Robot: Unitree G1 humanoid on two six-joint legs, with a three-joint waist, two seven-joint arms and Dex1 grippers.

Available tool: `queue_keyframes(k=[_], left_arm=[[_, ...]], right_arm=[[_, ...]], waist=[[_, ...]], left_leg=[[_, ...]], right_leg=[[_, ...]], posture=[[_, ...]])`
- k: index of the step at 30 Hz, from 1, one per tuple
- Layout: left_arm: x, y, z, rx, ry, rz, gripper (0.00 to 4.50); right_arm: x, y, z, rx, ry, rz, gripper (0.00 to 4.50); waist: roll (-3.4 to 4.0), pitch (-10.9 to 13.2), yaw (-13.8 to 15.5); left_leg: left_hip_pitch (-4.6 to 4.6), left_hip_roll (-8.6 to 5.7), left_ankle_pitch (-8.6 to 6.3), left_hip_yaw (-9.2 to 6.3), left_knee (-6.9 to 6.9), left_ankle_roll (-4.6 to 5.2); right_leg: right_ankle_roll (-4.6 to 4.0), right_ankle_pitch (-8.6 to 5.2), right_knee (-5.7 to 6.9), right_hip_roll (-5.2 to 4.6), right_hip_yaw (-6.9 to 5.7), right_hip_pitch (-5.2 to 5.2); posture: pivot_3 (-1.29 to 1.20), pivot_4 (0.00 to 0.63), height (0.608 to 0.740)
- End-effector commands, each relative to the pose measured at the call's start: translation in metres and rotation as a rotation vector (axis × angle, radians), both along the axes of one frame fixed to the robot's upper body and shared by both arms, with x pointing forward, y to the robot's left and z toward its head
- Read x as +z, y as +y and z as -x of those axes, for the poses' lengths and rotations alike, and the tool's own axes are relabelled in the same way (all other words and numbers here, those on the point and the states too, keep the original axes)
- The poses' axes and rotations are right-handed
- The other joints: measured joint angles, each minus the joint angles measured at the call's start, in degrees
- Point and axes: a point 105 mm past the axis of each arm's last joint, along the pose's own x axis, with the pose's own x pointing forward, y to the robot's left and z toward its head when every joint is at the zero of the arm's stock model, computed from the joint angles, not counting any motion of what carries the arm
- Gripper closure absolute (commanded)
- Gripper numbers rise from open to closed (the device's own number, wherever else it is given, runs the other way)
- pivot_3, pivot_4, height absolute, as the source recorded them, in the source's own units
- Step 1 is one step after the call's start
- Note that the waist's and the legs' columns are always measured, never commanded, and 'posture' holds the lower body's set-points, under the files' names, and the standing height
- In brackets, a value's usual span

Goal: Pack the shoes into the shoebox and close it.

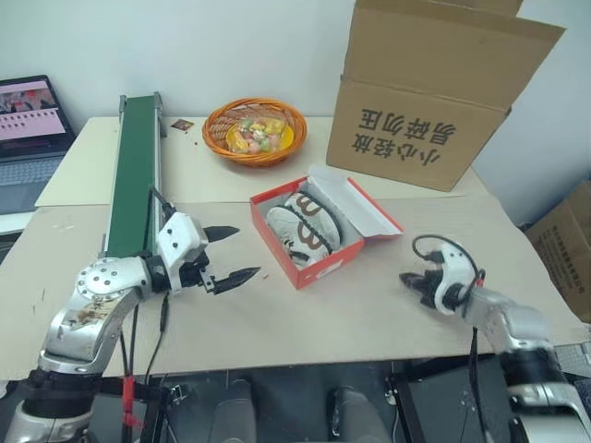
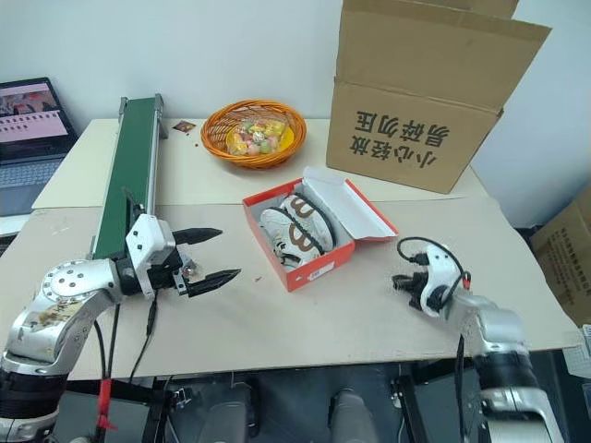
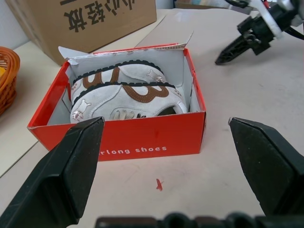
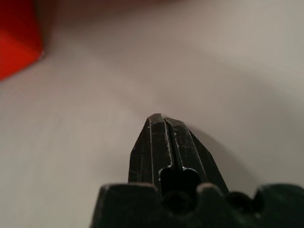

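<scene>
The shoes [image 1: 305, 226] lie side by side inside the shoebox [image 1: 309, 268], at the middle of the left eye view, on the worktop [image 1: 351, 314]. The box is open, its lid [image 1: 365, 214] folded back toward the upper right. Left of the box, the left end effector [image 1: 233, 254] has its jaws spread wide, pointing at the box's red front wall and holding nothing. At the lower right, well apart from the box, the right end effector [image 1: 413, 281] has its jaws pressed together, empty, close over the bare worktop. Above the box stands an orange basket [image 1: 254, 131] of colourful items, with a large brown carton [image 1: 429, 92] at the upper right. A green conveyor [image 1: 134, 171] runs along the left, and a laptop [image 1: 32, 129] sits at the left edge.
</scene>
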Motion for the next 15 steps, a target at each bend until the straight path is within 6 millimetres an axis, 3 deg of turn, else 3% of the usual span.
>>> queue_keyframes(k=[1,7,13,15], left_arm=[[0.010,0.003,-0.001,0.022,-0.043,-0.009,0.00],[0.011,0.004,-0.001,0.038,-0.048,-0.008,0.00],[0.011,0.004,0.000,0.045,-0.049,-0.007,0.00],[0.011,0.003,0.000,0.043,-0.049,-0.007,0.00]], right_arm=[[-0.003,0.010,-0.021,-0.029,-0.021,-0.027,4.47],[0.015,0.039,-0.051,-0.045,-0.095,-0.176,4.47],[0.048,0.034,-0.068,-0.201,-0.231,-0.522,4.47],[0.066,0.031,-0.071,-0.237,-0.306,-0.720,4.47]], waist=[[-0.01,0.0,-0.1],[-0.03,0.0,-0.6],[0.07,0.1,0.1],[0.07,0.1,0.1]], left_leg=[[0.01,0.00,0.00,0.00,0.01,0.00],[0.03,0.00,0.00,0.00,0.03,0.00],[-0.09,-0.02,0.00,0.01,-0.03,0.00],[-0.08,-0.02,0.00,0.01,-0.02,0.00]], right_leg=[[0.05,0.03,0.00,0.00,-0.01,0.03],[0.10,0.10,0.04,0.00,0.00,0.03],[0.23,0.33,0.03,0.00,0.00,0.00],[0.24,0.33,0.04,0.00,0.00,0.01]], posture=[[0.00,0.150,0.728],[0.00,0.150,0.728],[0.00,0.150,0.728],[0.00,0.150,0.728]])
